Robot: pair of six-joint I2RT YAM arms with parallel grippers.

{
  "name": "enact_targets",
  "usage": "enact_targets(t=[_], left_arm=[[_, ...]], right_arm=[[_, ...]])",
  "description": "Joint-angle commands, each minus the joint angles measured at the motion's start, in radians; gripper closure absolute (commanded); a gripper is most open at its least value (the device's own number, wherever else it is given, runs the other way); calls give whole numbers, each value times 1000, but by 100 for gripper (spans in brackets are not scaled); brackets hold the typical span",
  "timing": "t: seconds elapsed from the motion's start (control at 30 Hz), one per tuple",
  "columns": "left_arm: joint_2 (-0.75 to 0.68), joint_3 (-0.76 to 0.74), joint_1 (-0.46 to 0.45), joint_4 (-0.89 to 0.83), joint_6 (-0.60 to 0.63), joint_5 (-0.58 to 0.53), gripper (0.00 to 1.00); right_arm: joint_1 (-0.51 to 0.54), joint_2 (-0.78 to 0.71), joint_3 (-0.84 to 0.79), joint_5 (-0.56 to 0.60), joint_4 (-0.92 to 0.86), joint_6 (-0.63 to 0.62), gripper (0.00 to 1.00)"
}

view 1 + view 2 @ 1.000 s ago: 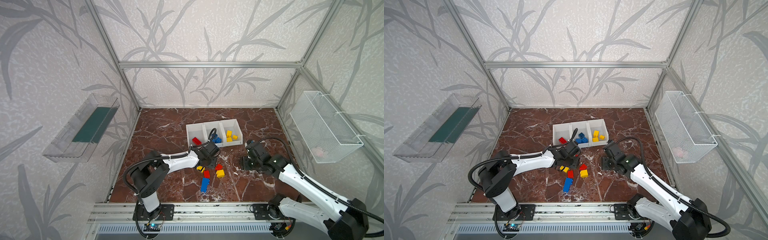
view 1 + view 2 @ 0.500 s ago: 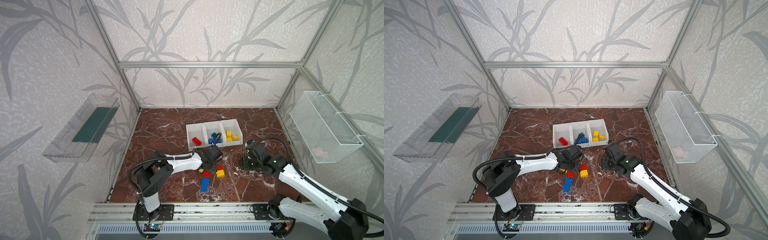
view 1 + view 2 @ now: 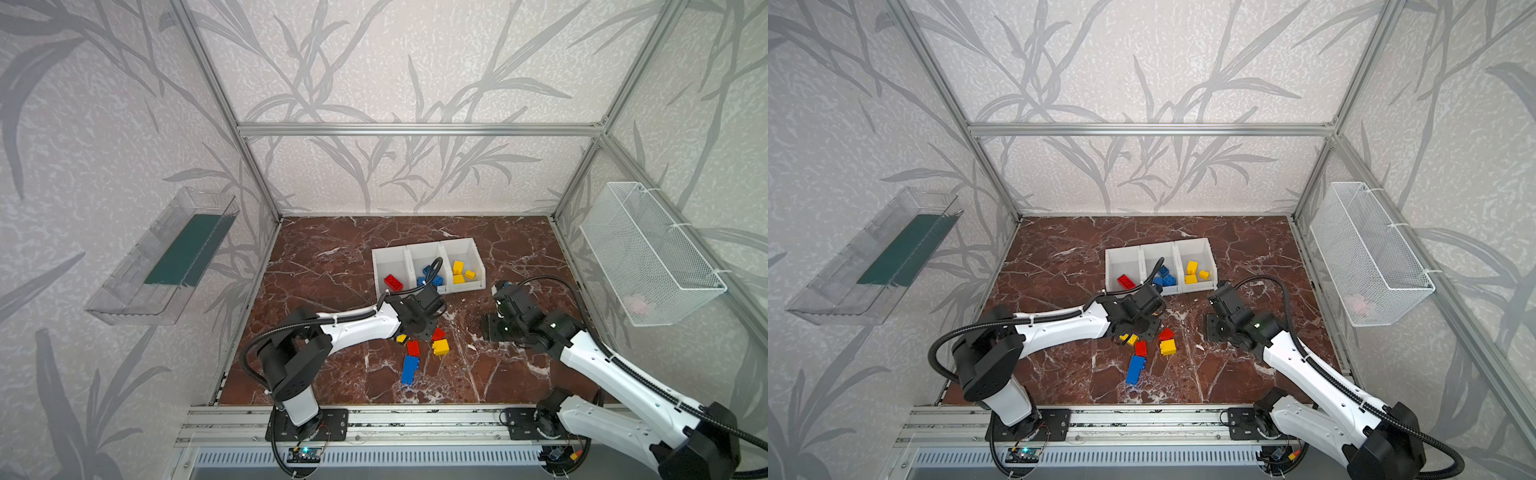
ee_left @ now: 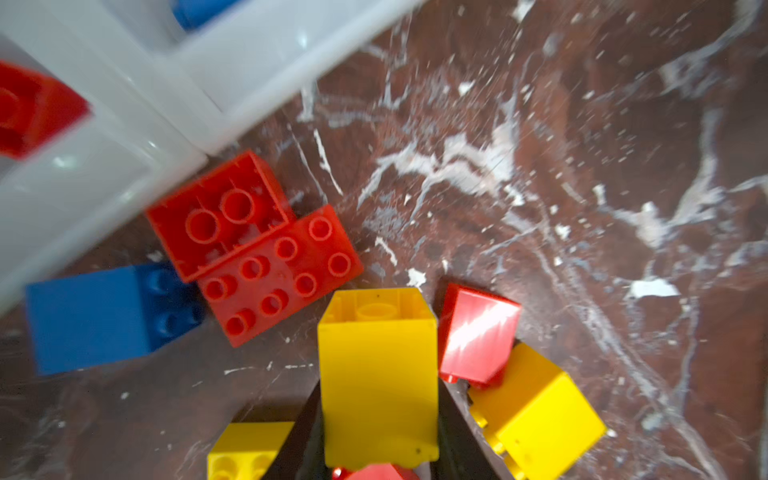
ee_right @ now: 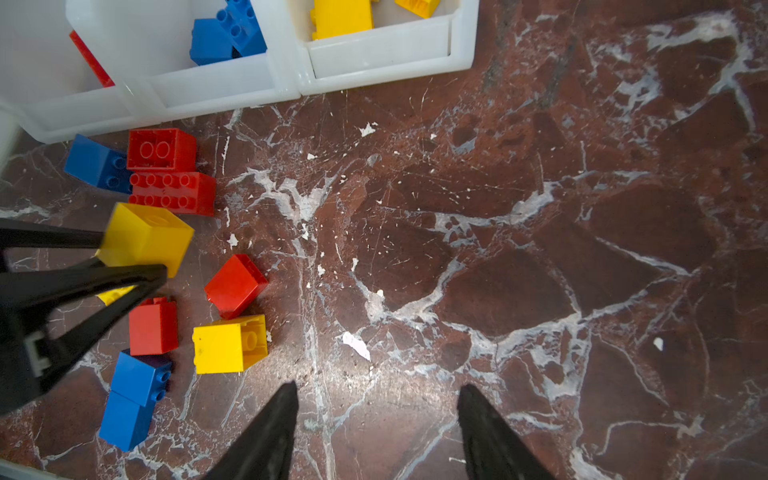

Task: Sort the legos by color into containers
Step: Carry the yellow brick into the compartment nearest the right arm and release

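Clamps, in the left gripper (image 5: 133, 253), a glossy, smooth-sided yellow brick (image 5: 145, 239) of boxy hard plastic, just near of the white three-part bin (image 5: 374, 54), among loose bricks (image 5: 236, 286) on veined red-brown marble (image 5: 540, 249). Points its hollow underside toward the bin, long axis in line with the black tapered fingers (image 5: 124, 278). Spreads the right gripper (image 5: 378, 386) apart over bare marble, holding nothing.

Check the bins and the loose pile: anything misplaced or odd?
Nothing is mis-sorted: the red brick, blue bricks and yellow bricks each sit in their own compartment of the white container. One oddity: the left arm's cable arcs over the blue compartment in both top views. The left gripper clamps a loose yellow brick.
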Motion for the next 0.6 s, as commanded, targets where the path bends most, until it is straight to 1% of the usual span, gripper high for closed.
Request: enact_targets(t=[0.0, 0.1, 0.23, 0.4, 0.57], left_arm=[[-104, 64, 4, 23, 53, -111, 75], [-111, 103, 41, 47, 104, -107, 75], [-32, 217, 97, 40, 145, -48, 75], [139, 421, 118, 49, 196, -7, 75], [356, 686, 126, 21, 224, 5, 75]], right_arm=[[-3, -20, -9, 21, -24, 12, 38], [-2, -22, -6, 21, -24, 12, 38], [-3, -40, -2, 47, -39, 25, 39], [-3, -105, -16, 78, -68, 52, 39], [-4, -162, -45, 60, -96, 72, 39]])
